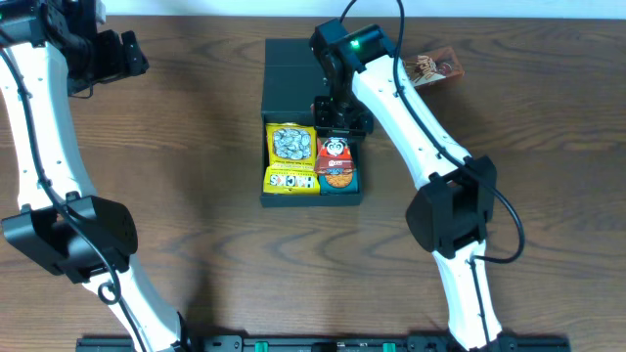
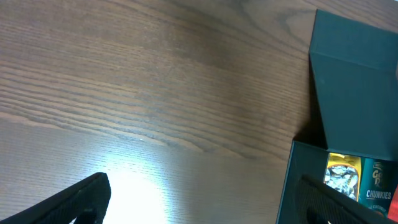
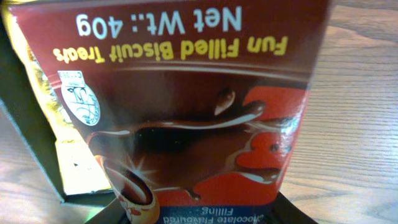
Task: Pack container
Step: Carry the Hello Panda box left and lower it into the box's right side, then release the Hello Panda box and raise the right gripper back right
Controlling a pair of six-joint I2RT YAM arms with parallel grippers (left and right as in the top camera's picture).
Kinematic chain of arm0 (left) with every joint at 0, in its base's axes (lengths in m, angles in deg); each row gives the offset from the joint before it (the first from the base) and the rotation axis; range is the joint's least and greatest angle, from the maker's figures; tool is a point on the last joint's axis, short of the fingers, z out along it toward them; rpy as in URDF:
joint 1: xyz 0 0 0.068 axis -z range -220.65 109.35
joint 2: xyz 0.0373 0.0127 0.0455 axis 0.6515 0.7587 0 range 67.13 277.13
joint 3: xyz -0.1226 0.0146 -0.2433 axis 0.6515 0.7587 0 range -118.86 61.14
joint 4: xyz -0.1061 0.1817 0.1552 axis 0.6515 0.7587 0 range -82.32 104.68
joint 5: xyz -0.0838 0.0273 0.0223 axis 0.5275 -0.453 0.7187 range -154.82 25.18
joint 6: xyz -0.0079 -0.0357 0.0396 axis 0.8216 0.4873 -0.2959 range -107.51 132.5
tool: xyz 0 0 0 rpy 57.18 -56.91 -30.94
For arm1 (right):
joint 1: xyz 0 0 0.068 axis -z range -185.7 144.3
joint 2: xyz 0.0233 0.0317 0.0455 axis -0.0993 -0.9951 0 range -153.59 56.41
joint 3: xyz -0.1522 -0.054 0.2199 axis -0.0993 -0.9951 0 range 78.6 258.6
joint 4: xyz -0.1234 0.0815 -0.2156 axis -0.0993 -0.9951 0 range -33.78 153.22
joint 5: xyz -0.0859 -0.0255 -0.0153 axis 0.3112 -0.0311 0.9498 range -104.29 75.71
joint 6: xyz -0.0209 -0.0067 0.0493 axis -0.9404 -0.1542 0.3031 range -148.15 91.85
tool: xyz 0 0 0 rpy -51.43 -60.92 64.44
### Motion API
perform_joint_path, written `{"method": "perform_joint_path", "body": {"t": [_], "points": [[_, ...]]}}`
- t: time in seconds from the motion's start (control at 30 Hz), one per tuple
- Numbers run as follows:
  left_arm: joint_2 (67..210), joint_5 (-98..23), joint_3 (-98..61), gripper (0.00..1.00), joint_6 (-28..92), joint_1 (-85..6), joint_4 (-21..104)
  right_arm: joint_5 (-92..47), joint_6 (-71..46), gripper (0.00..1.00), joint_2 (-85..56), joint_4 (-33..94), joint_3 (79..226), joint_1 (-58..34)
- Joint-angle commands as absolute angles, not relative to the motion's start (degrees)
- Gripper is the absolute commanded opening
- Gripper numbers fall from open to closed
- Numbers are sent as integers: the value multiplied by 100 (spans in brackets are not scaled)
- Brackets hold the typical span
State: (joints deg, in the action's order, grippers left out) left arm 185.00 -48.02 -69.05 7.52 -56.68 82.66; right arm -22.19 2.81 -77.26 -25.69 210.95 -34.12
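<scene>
The dark teal-grey container (image 1: 279, 200) stands at the table's middle, its flap lid (image 1: 289, 68) folded open at the back. Inside lie a yellow snack pack (image 1: 291, 144), a yellow box (image 1: 291, 181) and a red biscuit box (image 1: 336, 161). My right gripper (image 1: 337, 115) hangs over the container's right half, shut on the far end of the red biscuit box (image 3: 186, 93), which fills the right wrist view between my right gripper (image 3: 199, 214). My left gripper (image 1: 117, 54) is far off at the back left, open (image 2: 202, 208) over bare wood, the container (image 2: 348, 74) to its right.
A brown snack pack (image 1: 433, 66) lies on the table (image 1: 176, 176) at the back right, beyond the right arm. The left arm's base stands at the front left, the right arm's at the front right.
</scene>
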Motion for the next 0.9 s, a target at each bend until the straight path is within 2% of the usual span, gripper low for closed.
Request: {"method": "perform_joint_path", "body": {"t": [0.0,0.03,0.1,0.13,0.3,0.33,0.37,0.4,0.43,0.47,0.5,0.87], "points": [[18498,-4739,-6910,95,621,-5677,8287,-2009,482,54,-7776,-2619,21076,-3465],[18498,-4739,-6910,95,621,-5677,8285,-2009,480,68,-7776,-2630,21076,-3465],[18498,-4739,-6907,95,621,-5677,8285,-2009,478,76,-7776,-2636,21076,-3465],[18498,-4739,-6907,95,621,-5677,8285,-2011,447,78,-7776,-2634,21076,-3465],[18498,-4739,-6907,95,623,-5675,8285,-2014,395,79,-7776,-2639,21076,-3458],[18498,-4736,-6910,95,625,-5675,8287,-2014,395,76,-7776,-2639,21076,-3458],[18498,-4736,-6907,95,625,-5675,8287,-2014,393,70,-7774,-2639,21078,-3458],[18498,-4736,-6907,95,625,-5675,8290,-2046,388,50,-7769,-2639,21080,-3450],[18498,-4734,-6907,95,628,-5675,8292,-2088,331,26,-7763,-2636,21080,-3450],[18498,-4734,-6907,95,628,-5675,8292,-2101,279,7,-7763,-2634,21080,-3450],[18498,-4734,-6907,95,628,-5675,8292,-2118,233,1,-7763,-2641,21080,-3450],[18498,-4717,-6910,95,630,-5675,8438,-1965,-252,1,-7918,-2435,20864,-3450]]}}
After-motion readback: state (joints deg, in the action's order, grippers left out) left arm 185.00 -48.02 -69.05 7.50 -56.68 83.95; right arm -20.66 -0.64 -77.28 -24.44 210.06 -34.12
